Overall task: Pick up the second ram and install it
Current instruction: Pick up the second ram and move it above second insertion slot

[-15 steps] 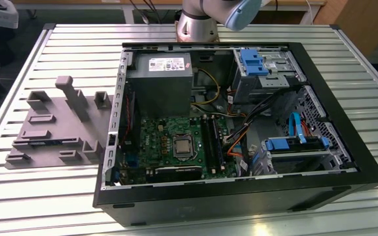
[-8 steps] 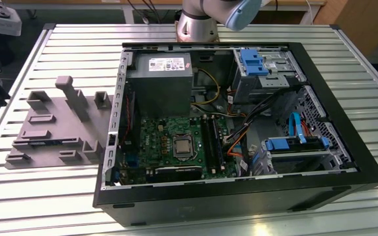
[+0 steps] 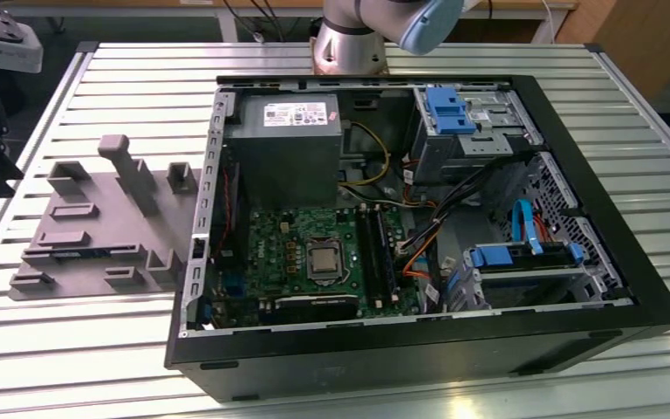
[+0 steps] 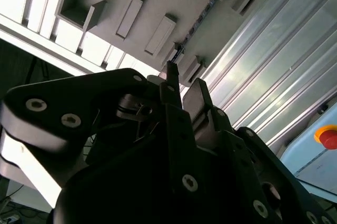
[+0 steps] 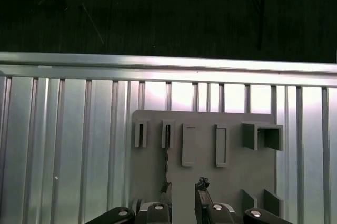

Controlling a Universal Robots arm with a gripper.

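Above the grey holder (image 5: 231, 182) on the desk (image 5: 68, 145), our hand (image 5: 184, 188) hovers with its fingers apart and empty, and we judge the second ram (image 5: 167, 153) stands edge-up in a holder slot, neither picked nor installed

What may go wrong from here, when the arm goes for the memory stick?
1. The thin dark memory stick stands on edge in the grey slotted holder plate, seemingly in line with one side of the open jaws, not their middle; a straight descent might strike it.
2. Orange cables lie close to the long black motherboard slots; they might snag the stick.
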